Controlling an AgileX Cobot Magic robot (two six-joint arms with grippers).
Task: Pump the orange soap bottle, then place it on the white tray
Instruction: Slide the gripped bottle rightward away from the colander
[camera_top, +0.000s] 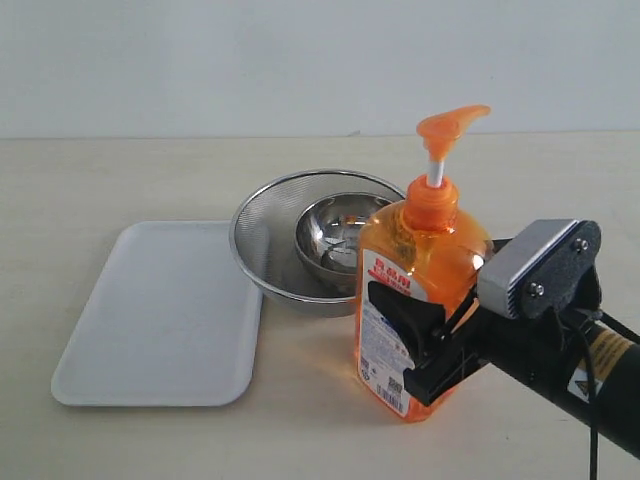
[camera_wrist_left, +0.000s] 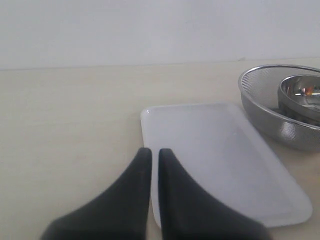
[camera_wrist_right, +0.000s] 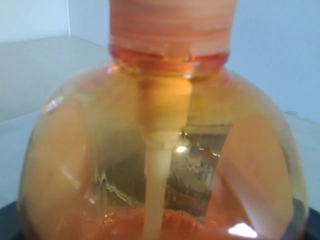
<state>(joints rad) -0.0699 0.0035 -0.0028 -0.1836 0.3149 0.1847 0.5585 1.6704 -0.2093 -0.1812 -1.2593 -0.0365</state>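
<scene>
Pale wooden desk (camera_top: 150, 180) against a plain light wall (camera_top: 300, 60). The orange soap bottle (camera_top: 415, 290) stands upright on the right side of the exterior view, nearer the camera than the bowls and partly covering them, well clear of the white tray (camera_top: 165, 310). Its base looks level with the desk surface; I cannot tell whether it rests there or is just lifted. Its pump head (camera_top: 450, 125) sits raised, with white stem showing above the orange collar and the spout pointing toward the right of that view. The red-and-white label (camera_top: 385, 330) faces front-left. The right claw (camera_top: 425, 330) is clamped on the middle of the bottle: one black finger (camera_top: 405, 315) lies across the label side and the other is hidden behind the bottle. The right arm (camera_top: 560, 350) comes in from the lower right corner. The right wrist view is filled by the bottle's translucent shoulder and collar, very close, with the dip tube visible inside. The white tray lies flat on the left of the exterior view with nothing on it, its right edge just beside a mesh steel bowl (camera_top: 262, 235). A smaller steel bowl (camera_top: 325, 240) sits inside the mesh one. The left claw (camera_wrist_left: 151, 152) does not show in the exterior view. In the left wrist view its two dark fingers are drawn together with only a thin slit between them, holding nothing, over the near corner of the tray, with both bowls off to one side.
</scene>
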